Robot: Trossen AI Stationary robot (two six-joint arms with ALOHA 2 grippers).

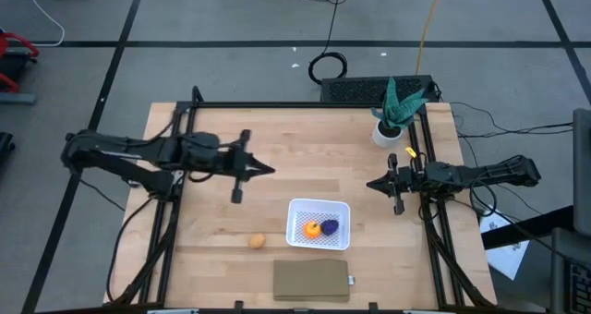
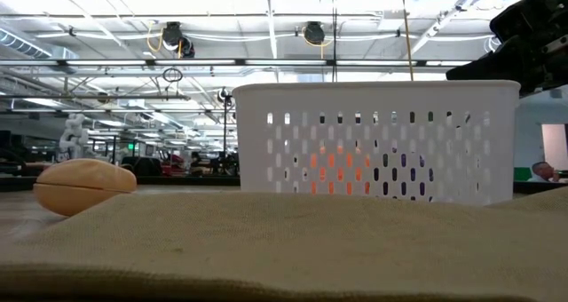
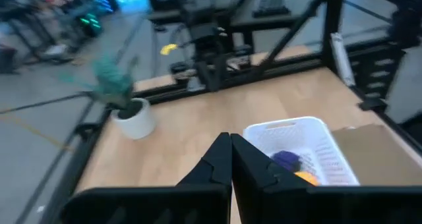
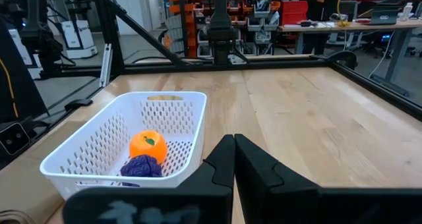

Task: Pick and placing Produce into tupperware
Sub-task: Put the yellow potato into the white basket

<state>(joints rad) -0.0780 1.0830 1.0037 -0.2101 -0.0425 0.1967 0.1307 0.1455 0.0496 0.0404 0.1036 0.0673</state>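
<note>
With both the left gripper (image 1: 270,170) and the right gripper (image 1: 371,184) closed and empty, the tan oval piece (image 1: 257,241), left of the white basket (image 1: 302,209) at lower centre, is being left for an opened, top-down approach.

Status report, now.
Left gripper and right gripper shut, empty. Orange piece and purple piece inside white container; tan oval outside. Nothing blocking.

The right gripper (image 4: 232,159) has its two dark fingers pressed together, above the bare wooden table (image 4: 310,118). Just beside them stands the white basket (image 4: 99,151) with slotted walls, holding the round orange piece (image 4: 148,146) and the lumpy purple piece (image 4: 141,166), which touch each other. Beyond the table's far edge rise black frame posts (image 4: 221,20) and workshop shelves.
</note>
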